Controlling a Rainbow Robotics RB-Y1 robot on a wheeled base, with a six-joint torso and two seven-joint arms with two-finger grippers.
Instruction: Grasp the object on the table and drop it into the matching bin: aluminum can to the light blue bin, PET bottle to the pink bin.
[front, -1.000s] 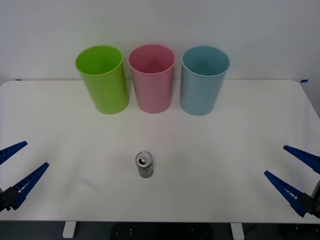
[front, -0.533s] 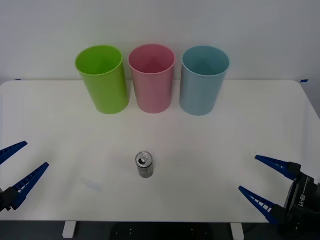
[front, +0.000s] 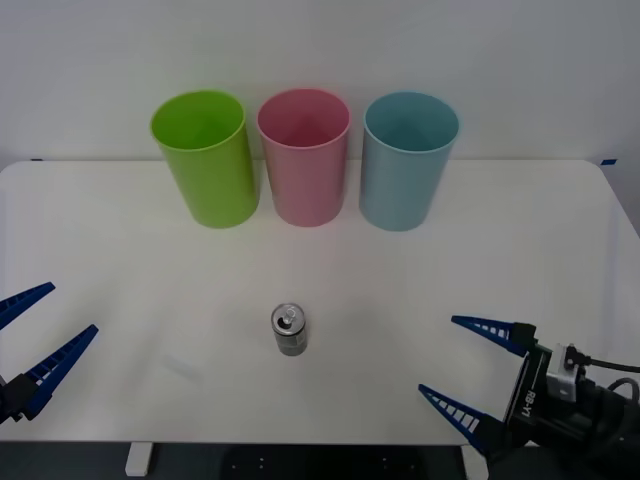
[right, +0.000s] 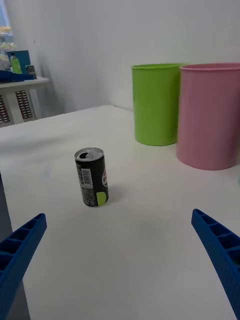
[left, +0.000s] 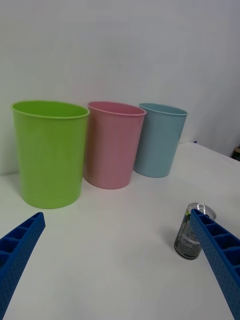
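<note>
Low at the near right edge of the bench (front: 520, 215), the right pincer (front: 465, 362) has its blue fingers (front: 487, 327) spread wide and aimed sideways at the aluminum can (front: 289, 330), apparently lined up so the can can pass between them. That can stands upright near the bench's front middle, well apart from the light blue bin (front: 405, 160) beside the pink bin (front: 303, 155) and lime green bin (front: 205, 156) at the back. At the near left edge, the left pincer (front: 38, 330) hangs wide and empty, probably waiting.

The can (front: 289, 329) stands on the tabletop (front: 500, 250) at lower centre. Three bins line the top: lime bin (front: 204, 158) left, pink bin (front: 303, 156) middle, blue bin (front: 405, 160) right.
</note>
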